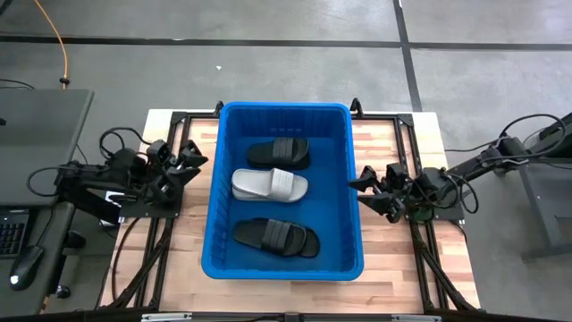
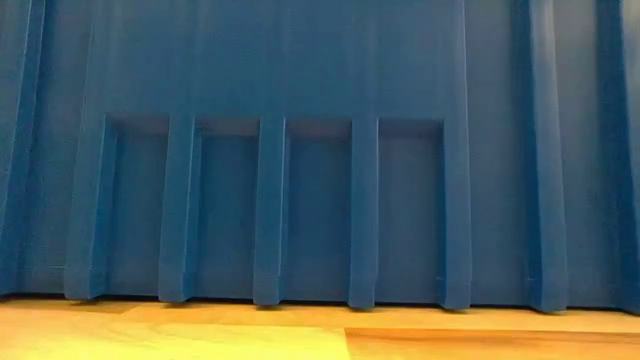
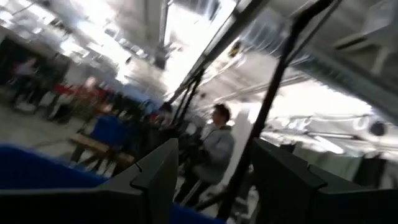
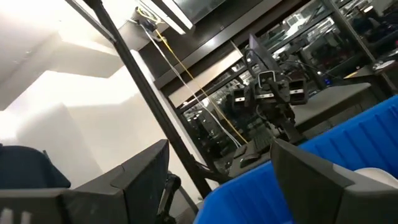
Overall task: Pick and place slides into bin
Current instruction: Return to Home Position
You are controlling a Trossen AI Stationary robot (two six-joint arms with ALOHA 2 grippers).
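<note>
The blue bin [image 1: 284,259] stands in the middle of the wooden table, and its ribbed wall [image 2: 320,150] fills the low view. Three stacked pairs of slides lie on its floor: a black pair [image 1: 279,153] at the far end, a light grey pair [image 1: 270,185] in the middle, and a black pair [image 1: 275,236] at the near end. My left gripper [image 1: 195,159] hangs open beside the bin's left wall, tipped upward, with nothing between its fingers [image 3: 155,180]. My right gripper [image 1: 362,183] is open beside the bin's right wall, also tipped upward and empty [image 4: 221,180].
Black frame rails [image 1: 156,259] and cables run along both sides of the table. A grey desk with a keyboard [image 1: 11,233] stands off the left edge. A person [image 3: 214,146] stands in the room beyond the table. Bare wood [image 1: 393,277] shows near the front corners.
</note>
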